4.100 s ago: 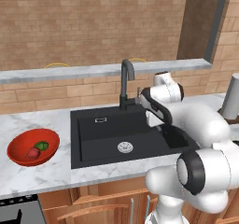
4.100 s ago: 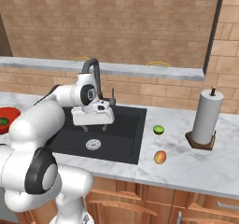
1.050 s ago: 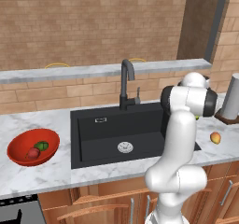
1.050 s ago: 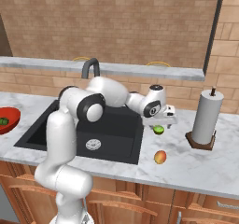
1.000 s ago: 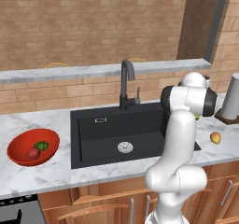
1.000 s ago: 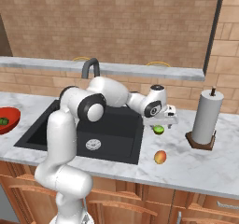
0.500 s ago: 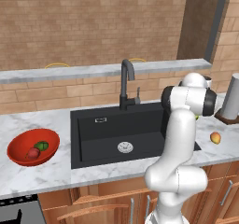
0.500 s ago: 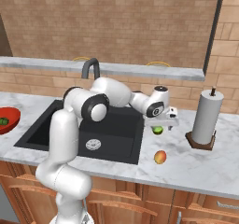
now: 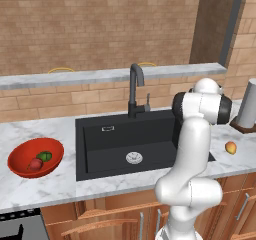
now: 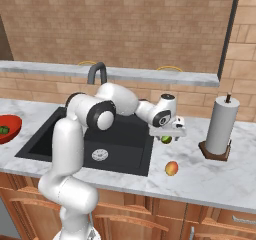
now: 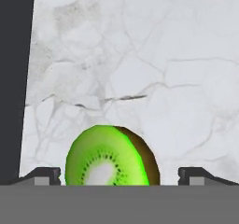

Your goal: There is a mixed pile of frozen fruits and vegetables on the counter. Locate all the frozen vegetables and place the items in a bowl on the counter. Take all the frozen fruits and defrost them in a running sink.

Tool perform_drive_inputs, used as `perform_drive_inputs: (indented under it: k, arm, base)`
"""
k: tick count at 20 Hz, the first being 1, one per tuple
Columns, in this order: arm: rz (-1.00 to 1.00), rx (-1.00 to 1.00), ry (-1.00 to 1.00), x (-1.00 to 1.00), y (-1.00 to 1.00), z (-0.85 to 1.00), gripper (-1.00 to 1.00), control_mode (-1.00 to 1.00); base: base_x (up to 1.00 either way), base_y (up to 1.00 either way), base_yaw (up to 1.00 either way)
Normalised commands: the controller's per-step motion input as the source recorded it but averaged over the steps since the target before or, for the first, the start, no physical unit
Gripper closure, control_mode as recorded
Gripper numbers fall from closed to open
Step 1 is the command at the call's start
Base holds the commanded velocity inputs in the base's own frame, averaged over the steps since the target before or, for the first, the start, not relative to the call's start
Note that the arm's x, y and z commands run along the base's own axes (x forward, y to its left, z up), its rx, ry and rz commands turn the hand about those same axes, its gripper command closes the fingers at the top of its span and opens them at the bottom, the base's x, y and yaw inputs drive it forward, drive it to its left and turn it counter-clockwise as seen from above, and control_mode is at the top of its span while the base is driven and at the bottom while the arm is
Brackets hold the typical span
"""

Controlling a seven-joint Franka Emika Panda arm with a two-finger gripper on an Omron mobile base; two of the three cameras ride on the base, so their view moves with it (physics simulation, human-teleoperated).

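We had the sink [image 9: 130, 141] empty apart from its drain, and the red bowl [image 9: 25, 169] already held both veggies. The gripper [image 10: 170, 133] sat spread wide right over the kiwi half [image 11: 109, 157] on the counter [image 10: 210, 179], beside the sink. That rounded fruit could've squirted out sideways if we'd closed off-centre.

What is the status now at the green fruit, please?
End effector open, low over the kiwi half, fingertips on both sides of it, not closed. Orange-yellow fruit waits on the counter. Nothing in the way.
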Motion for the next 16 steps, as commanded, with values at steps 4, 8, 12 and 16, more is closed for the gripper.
perform_drive_inputs:
  k: [4,8,12,16]
  arm:
    - [-0.03,0.02,0.0,0.0,0.22,-0.23,1.0,-1.0]
    - [-0.03,0.02,0.0,0.0,0.13,-0.24,1.0,-1.0]
    - [-0.05,0.0,-0.03,0.13,0.21,-0.14,1.0,-1.0]
    - [-0.03,0.0,-0.01,0.08,0.39,0.09,1.0,-1.0]
  base:
    - [0.0,0.0,0.0]
    - [0.0,0.0,0.0]
    - [0.0,0.0,0.0]
    - [0.0,0.0,0.0]
